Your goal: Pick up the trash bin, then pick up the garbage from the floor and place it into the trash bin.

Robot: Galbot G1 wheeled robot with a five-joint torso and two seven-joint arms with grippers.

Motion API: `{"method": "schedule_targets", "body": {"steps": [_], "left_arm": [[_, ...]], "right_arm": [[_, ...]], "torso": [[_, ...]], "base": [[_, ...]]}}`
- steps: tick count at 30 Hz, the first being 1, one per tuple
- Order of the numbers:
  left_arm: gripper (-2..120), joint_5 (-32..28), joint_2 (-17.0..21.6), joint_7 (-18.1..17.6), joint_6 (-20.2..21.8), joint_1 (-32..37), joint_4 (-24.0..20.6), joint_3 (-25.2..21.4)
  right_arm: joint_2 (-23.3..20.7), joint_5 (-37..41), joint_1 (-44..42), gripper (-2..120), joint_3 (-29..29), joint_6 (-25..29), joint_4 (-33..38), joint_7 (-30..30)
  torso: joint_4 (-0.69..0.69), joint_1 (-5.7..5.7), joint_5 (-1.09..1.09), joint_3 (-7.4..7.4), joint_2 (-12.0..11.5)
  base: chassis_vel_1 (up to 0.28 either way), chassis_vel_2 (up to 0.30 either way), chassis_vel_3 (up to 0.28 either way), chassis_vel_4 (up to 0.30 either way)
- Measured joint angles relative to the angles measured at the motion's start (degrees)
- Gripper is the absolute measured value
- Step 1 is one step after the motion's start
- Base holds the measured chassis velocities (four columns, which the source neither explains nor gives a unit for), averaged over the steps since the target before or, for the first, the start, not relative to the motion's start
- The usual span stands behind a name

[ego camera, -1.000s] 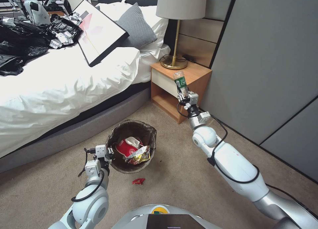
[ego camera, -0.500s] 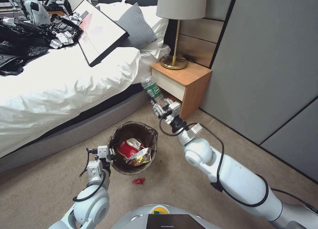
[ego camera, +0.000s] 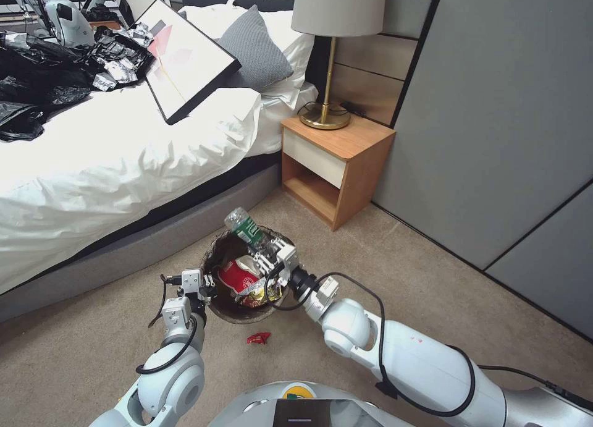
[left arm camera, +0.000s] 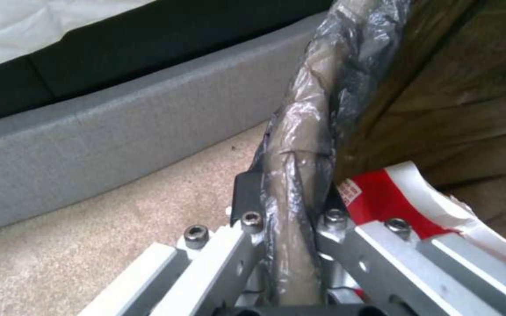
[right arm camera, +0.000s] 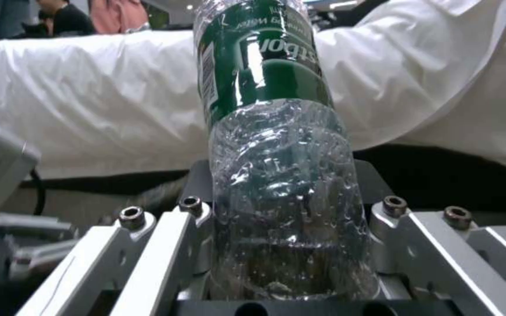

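The right pincer [ego camera: 262, 254] grips a clear plastic bottle [ego camera: 244, 227] with a green label by its neck end and holds it tilted over the far rim of the trash bin [ego camera: 217, 252], which sits on the carpet just beside the bed's grey base [ego camera: 142, 245]. The left pincer [ego camera: 204, 289] is clamped on the bin's near-left rim; the left wrist view shows its fingers [left arm camera: 247, 206] pinching the liner-wrapped edge [left arm camera: 300, 145]. Inside the bin lie a red-and-white paper cup [ego camera: 238, 274], a crumpled white tissue [ego camera: 249, 264] and a yellow snack wrapper [ego camera: 262, 290], partly hidden by the right pincer. 1 small red wrapper [ego camera: 258, 338] lies on the floor just in front of the bin. In the right wrist view the bottle's [right arm camera: 276, 145] base is cut off at the frame edge.
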Motion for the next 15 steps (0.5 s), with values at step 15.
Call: {"method": "schedule_targets", "body": {"steps": [15], "left_arm": [[0, -0.02, -0.43, -0.03, -0.02, 0.29, -1.25, -0.31]], "right_arm": [[3.25, -2.86, 1.45, 32, -3.30, 1.17, -7.20, 0.27]], "torso": [[0.00, 0.00, 0.00, 0.00, 0.00]], "base": [[0.000, 0.000, 0.000, 0.000]]}}
